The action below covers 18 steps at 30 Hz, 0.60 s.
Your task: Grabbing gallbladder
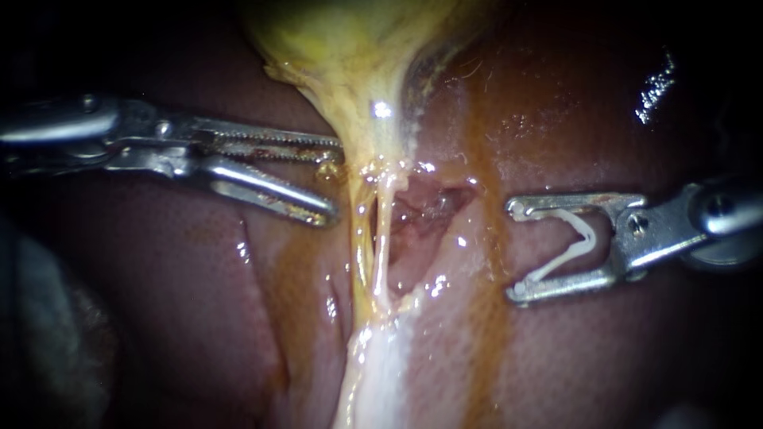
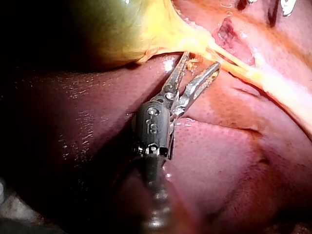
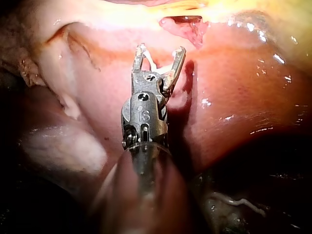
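Note:
The yellow-green gallbladder [image 1: 342, 40] hangs at the top centre and narrows into a pale neck [image 1: 366, 135], then a thin tube [image 1: 381, 238]. My left instrument [image 1: 335, 181] comes in from the left with toothed jaws open, their tips right beside the neck and holding nothing. In the left wrist view its jaws [image 2: 201, 61] gape just under the gallbladder [image 2: 122, 29], where the yellow tissue starts to narrow. My right instrument [image 1: 514, 252] stands apart from the tube on the right, carrying a white V-shaped clip [image 1: 572, 242] between its spread jaws. The right wrist view shows the same instrument [image 3: 161, 51] and clip [image 3: 155, 63].
Reddish-brown liver [image 1: 183, 302] lies on both sides of the tube. A raw dissected pocket [image 1: 421, 210] opens between the tube and my right instrument. Whitish tissue [image 1: 373, 373] runs down from the tube. Dark shadow fills the far left.

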Motion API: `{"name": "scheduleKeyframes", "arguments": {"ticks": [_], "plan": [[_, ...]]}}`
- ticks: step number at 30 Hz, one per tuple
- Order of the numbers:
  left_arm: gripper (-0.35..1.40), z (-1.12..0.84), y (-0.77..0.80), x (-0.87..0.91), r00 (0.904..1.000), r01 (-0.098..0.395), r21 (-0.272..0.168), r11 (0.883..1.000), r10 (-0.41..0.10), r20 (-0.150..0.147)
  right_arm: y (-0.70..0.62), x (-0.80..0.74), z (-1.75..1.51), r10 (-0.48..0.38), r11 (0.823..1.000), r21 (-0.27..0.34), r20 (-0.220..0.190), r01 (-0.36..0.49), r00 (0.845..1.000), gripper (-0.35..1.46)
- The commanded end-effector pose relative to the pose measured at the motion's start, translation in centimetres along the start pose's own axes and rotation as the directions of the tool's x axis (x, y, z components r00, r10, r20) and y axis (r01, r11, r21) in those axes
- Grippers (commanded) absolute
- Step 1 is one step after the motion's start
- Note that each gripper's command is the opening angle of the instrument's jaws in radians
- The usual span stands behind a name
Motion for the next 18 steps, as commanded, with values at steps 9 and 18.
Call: {"name": "scheduleKeyframes", "arguments": {"ticks": [9,18], "plan": [[0.27,0.06,-0.05,-0.05,0.9999,0.007,-0.003,1.000,-0.007,0.009,0.00,0.00,0.00,0.000,1.000,0.000,0.000,0.000,1.000,0.50],[-0.25,0.05,-0.03,0.02,0.9999,0.011,-0.004,1.000,-0.011,0.009,0.00,0.00,0.00,0.000,1.000,0.000,0.000,0.000,1.000,0.50]]}}
